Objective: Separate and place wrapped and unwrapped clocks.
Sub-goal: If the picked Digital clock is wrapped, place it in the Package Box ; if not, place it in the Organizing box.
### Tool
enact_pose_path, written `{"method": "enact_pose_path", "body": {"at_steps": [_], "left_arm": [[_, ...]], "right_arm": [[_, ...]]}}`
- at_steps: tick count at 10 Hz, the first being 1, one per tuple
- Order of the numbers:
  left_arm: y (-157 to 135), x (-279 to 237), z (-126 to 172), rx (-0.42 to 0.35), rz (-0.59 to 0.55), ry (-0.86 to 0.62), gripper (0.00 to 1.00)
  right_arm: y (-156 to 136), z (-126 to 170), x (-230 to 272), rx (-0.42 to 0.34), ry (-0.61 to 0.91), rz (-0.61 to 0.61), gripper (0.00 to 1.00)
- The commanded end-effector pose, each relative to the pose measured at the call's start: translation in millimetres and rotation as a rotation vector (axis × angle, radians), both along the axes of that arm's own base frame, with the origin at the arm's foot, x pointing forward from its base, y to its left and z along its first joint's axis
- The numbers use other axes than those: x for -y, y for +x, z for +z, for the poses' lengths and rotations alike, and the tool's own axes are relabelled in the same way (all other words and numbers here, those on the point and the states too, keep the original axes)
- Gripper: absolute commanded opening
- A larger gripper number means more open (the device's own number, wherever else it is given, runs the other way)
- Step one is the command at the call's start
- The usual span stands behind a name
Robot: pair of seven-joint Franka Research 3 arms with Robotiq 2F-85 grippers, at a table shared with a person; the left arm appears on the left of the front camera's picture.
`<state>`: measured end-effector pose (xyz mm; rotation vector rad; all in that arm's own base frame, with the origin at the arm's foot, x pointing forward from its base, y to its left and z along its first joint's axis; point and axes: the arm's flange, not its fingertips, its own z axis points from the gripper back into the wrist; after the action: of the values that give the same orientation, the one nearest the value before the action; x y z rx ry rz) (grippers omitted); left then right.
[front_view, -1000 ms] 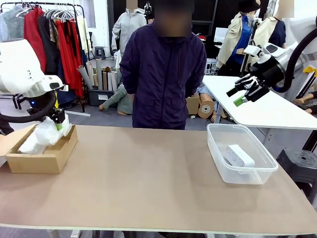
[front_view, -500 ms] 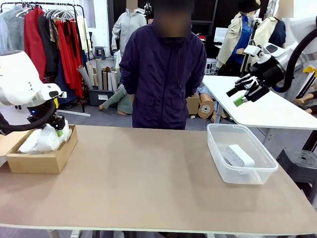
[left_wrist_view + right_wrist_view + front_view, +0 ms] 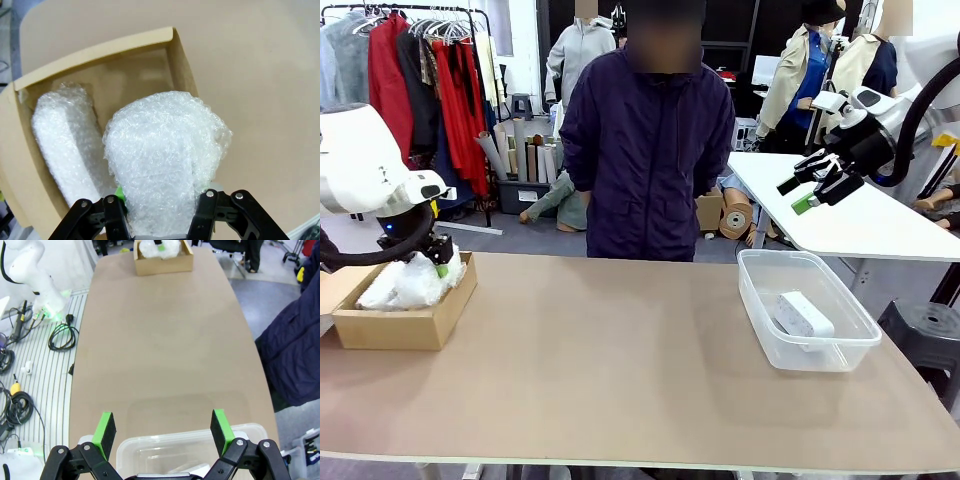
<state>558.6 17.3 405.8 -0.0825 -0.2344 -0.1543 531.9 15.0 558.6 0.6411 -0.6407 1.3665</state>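
The left gripper is pinching a bubble-wrapped clock, its fingers pressing into the crinkly wrap, and holding it over the cardboard box at the robot's left end of the table. A second wrapped clock is lying in the box beside it. The right gripper is hanging above the clear plastic tub with its fingers spread wide, holding nothing. The bare white clock is resting inside the tub. No readable writing is showing.
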Motion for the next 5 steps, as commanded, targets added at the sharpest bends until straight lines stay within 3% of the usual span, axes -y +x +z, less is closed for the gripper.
{"method": "enact_pose_path", "body": {"at_steps": [1,5], "left_arm": [[9.2,-2.6,-2.1,-0.042,-0.033,0.017,0.00],[16.7,-14.2,-20.3,-0.065,0.005,0.005,0.00]], "right_arm": [[-0.2,1.9,-0.4,0.001,0.002,0.003,1.00],[-0.2,1.9,-0.4,0.001,0.002,0.003,1.00]]}}
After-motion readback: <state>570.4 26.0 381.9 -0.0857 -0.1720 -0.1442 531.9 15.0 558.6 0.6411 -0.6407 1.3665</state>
